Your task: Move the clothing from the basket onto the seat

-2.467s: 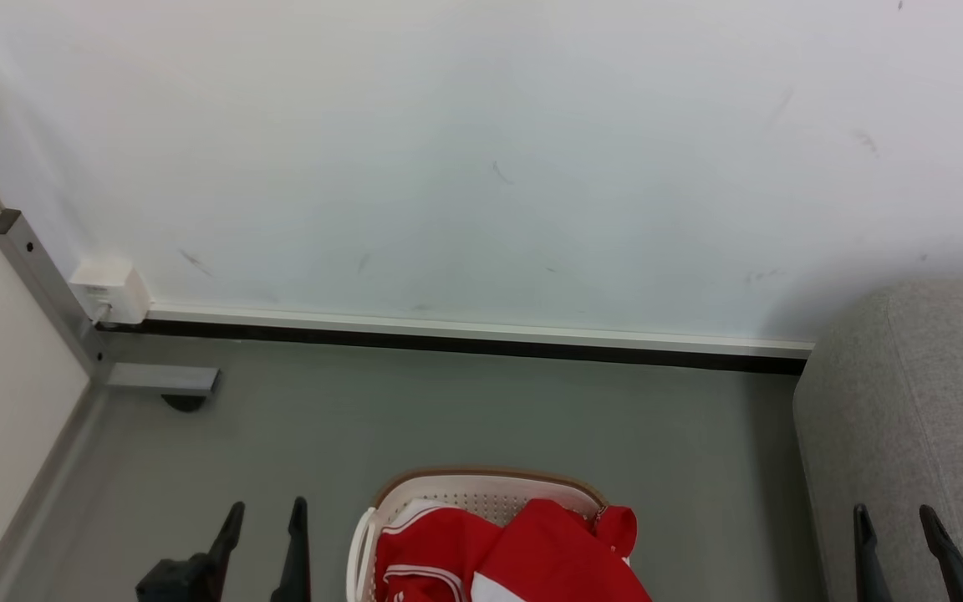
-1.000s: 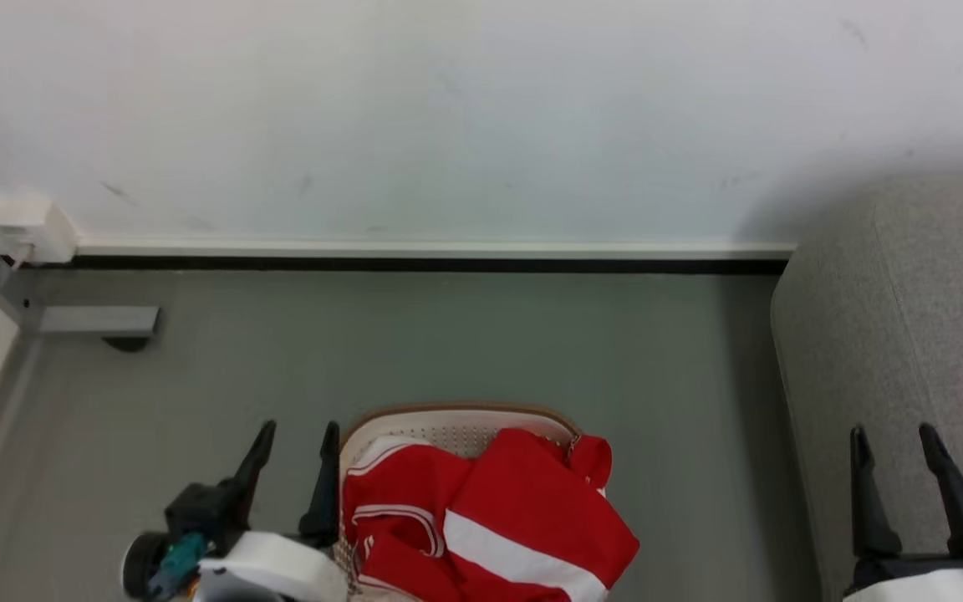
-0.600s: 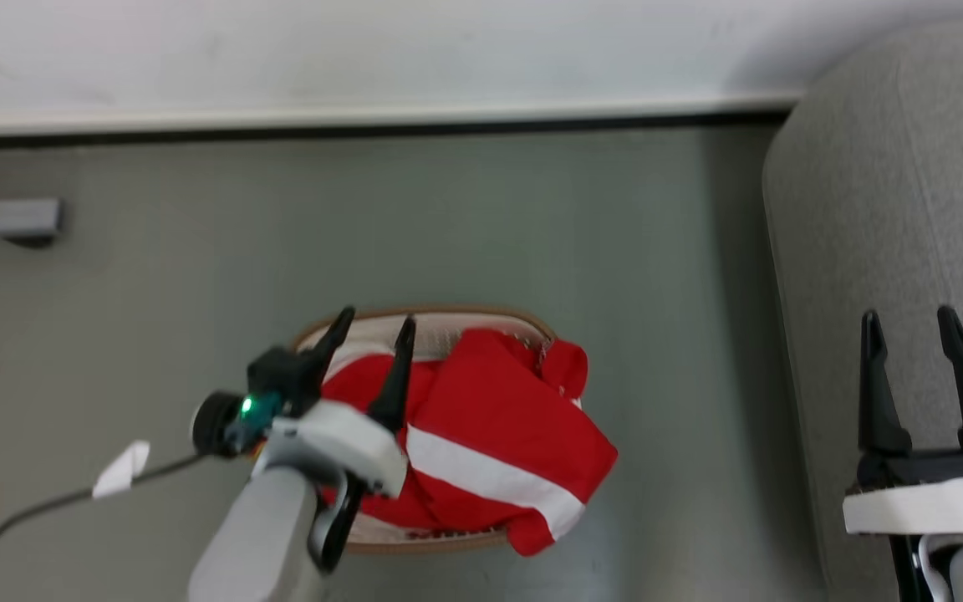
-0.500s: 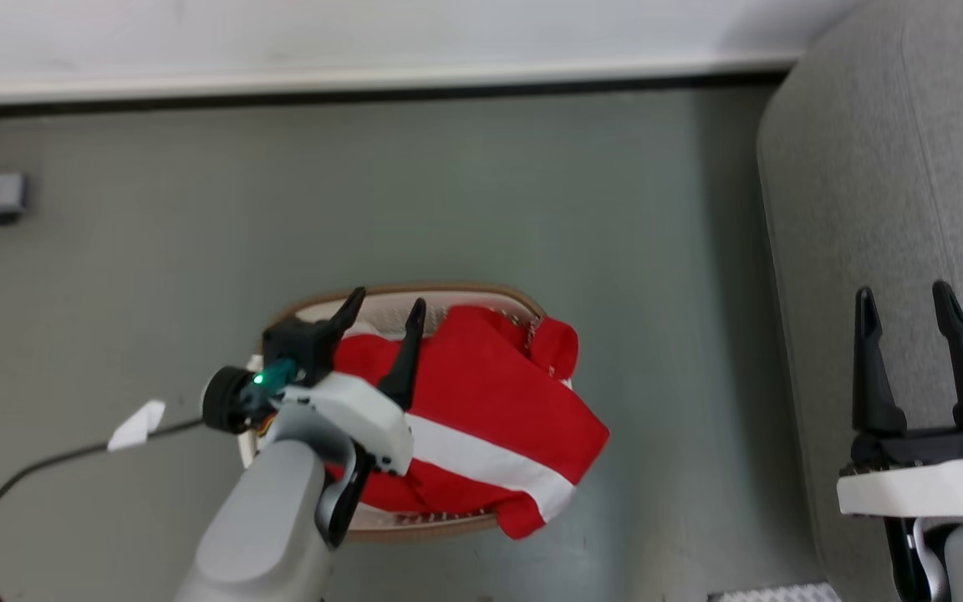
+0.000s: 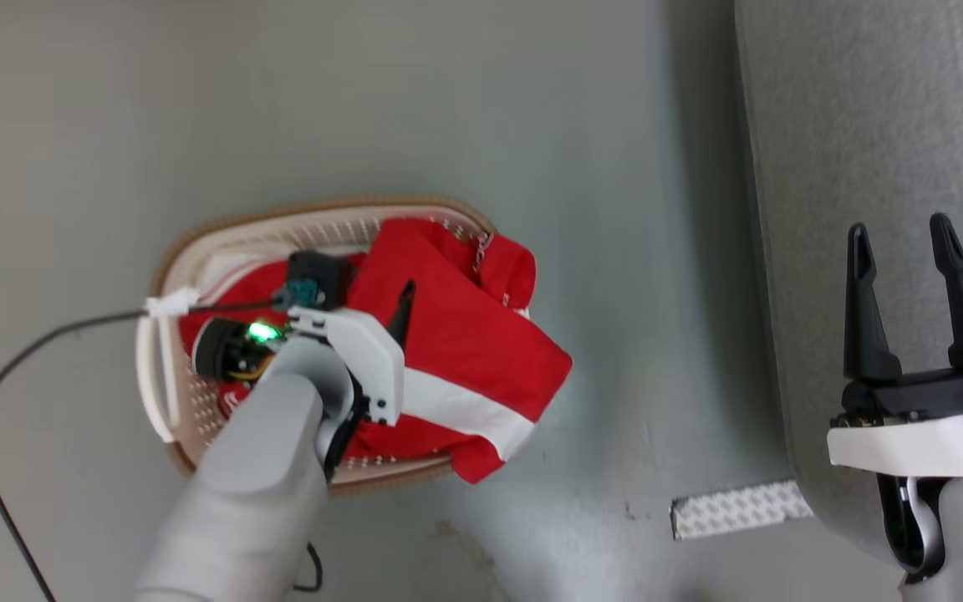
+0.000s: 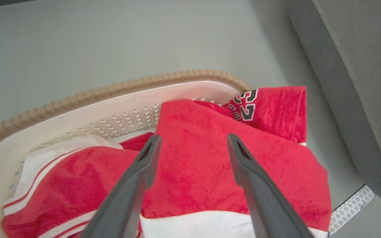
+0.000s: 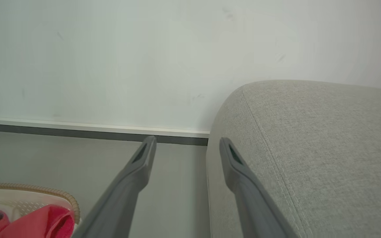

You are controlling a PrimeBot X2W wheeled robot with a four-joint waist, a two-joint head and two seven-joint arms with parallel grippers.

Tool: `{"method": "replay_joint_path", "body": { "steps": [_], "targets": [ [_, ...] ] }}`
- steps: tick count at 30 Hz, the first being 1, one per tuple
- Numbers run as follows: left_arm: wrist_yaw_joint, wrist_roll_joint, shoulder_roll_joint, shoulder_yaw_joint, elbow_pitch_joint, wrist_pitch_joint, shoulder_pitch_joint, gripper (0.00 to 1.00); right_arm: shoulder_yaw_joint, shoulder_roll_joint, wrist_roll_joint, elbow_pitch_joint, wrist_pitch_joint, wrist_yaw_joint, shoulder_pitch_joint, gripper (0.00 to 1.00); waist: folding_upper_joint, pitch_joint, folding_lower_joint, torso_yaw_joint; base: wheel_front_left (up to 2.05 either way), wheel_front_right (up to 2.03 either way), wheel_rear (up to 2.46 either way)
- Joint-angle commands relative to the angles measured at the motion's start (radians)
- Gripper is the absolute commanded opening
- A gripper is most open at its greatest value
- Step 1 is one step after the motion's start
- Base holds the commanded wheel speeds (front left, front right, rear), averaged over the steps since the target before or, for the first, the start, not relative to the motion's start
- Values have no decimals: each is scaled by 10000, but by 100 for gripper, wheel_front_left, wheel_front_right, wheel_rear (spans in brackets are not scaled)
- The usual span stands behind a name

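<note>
Bright red, soft and nappy, the clothing (image 5: 465,351) carries a broad white band, thin white stripes along a white panel, and a black-and-white number print on one fold. It lies heaped in the basket (image 5: 222,234), a cream perforated tub with a ribbed brown rim. It covers most of the inside and spills over the rim from about 1 to 5 o'clock, with the numbered fold draped outside.

The basket stands on a grey floor (image 5: 364,100). The light grey seat (image 5: 866,125) rises at its 3 o'clock, a strip of bare floor between them. A pale textured strip (image 5: 741,507) lies on the floor at the basket's 4 o'clock, by the seat's foot. A black cable (image 5: 30,351) trails off at 9 o'clock.

The left jaws are spread wide, their fingers (image 6: 137,178) poised over the red fabric with nothing gripped; whether the tips touch it is unclear. The right jaws, also released and empty, hang above the seat's near edge.
</note>
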Motion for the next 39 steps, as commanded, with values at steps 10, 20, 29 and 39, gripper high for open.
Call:
{"method": "replay_joint_path", "body": {
  "steps": [10, 20, 29, 39],
  "targets": [
    [-586, -258, 400, -262, 1359, 333, -1600, 100, 271, 22, 31, -241, 5, -23, -622, 100, 0, 1483, -3, -302, 0, 0, 0],
    [-762, -1018, 706, -785, 1746, 766, -2379, 100, 417, 20, -65, -268, 7, -23, -741, 100, 0, 2115, -3, -365, 0, 0, 0],
    [-744, -2519, 1267, -2149, 863, 1468, -2572, 100, 574, 19, -168, -261, 7, -23, -797, 100, 0, 2424, -3, -372, 0, 0, 0],
    [-746, -4488, 1816, -3631, -157, 2326, -2334, 100, 614, 20, -201, -311, 7, -23, -796, 100, 0, 2603, -3, -386, 0, 0, 0]
  ]
}}
